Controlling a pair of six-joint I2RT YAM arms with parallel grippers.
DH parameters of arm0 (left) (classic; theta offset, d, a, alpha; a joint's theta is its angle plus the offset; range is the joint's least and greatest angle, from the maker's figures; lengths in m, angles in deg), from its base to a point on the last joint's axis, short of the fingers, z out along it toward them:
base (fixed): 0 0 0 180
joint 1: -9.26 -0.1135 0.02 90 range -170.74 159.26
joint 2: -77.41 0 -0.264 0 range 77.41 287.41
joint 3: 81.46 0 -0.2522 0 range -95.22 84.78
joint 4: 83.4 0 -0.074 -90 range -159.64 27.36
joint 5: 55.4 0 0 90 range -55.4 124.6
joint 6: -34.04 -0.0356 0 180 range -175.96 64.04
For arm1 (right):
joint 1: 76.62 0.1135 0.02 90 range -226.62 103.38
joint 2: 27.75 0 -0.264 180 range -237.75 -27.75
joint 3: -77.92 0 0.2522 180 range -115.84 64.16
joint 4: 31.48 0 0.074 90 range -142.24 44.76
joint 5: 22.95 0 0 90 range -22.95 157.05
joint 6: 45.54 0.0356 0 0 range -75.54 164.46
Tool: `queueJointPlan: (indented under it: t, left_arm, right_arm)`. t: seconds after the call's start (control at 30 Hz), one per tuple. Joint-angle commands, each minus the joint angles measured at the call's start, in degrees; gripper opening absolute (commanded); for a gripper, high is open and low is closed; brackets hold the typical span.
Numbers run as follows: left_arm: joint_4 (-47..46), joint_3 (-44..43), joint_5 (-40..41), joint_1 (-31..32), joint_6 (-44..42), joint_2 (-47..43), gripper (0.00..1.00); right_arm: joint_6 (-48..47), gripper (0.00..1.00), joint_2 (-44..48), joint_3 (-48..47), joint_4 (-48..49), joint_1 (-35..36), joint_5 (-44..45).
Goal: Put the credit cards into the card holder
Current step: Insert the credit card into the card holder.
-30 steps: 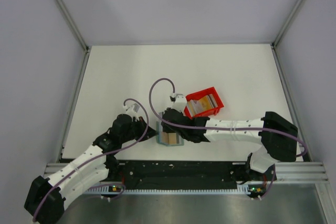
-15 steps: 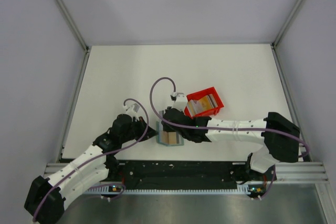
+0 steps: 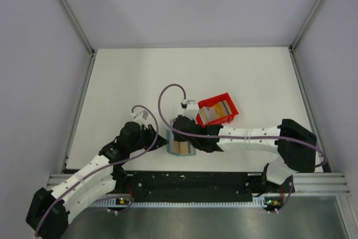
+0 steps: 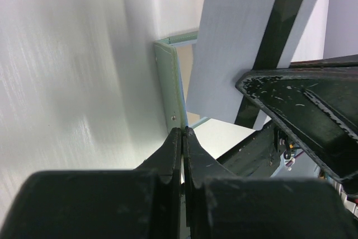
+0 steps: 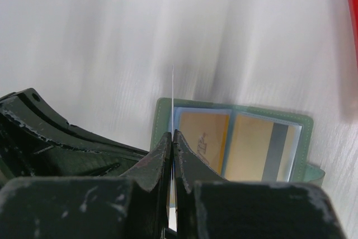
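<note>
Your left gripper [image 4: 183, 132] was pressed together, its tips against the green edge of the open card holder [image 4: 166, 82]. Your right gripper [image 5: 172, 135] pinched a whitish striped card [image 4: 235, 43] upright just above the card holder. Tan cards [image 5: 204, 138] sat in its pockets, and beyond it the red bin [image 3: 215, 99] held more cards [image 3: 215, 110], with open table [image 3: 123, 82] farther back.

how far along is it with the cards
Done: two tan cards sit in the open card holder pockets. In hand: the right end effector is shut on a whitish striped card over it; the left end effector, shut, is at its edge. Left: more cards in the red bin.
</note>
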Motion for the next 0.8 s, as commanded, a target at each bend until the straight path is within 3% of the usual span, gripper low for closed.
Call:
queueJointPlan:
  t: [0.0,0.47,0.67,0.77]
  left_arm:
    - [-2.2,-0.2,-0.3,0.1,-0.9,-0.9,0.00]
    - [-1.8,0.0,0.4,0.1,-1.0,-0.7,0.00]
    - [3.4,1.2,7.6,0.1,0.3,0.9,0.00]
    - [5.5,1.6,10.8,0.0,0.9,2.0,0.11]
  right_arm:
    - [-0.9,0.00,-1.6,-2.8,1.0,0.2,0.8]
    - [-1.9,0.00,-0.5,-2.8,-0.4,0.1,1.0]
    - [-4.2,0.00,4.0,-1.0,1.2,0.2,-1.0]
    - [-4.2,0.00,6.3,1.8,1.7,-0.6,-2.4]
